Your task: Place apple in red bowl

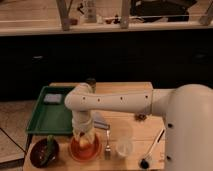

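Claw hangs low over the apple inside the red bowl; its grip cannot be told.

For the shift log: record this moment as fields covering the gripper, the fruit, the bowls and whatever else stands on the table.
gripper: the gripper points down over the round glossy orange-red bowl
apple: small pale yellow apple right below the gripper, inside the bowl's rim; whether it is released cannot be told
left of red bowl: dark maroon bowl holding a green item
right of red bowl: small translucent white cup
behind: flat green tray
surface: light wooden table
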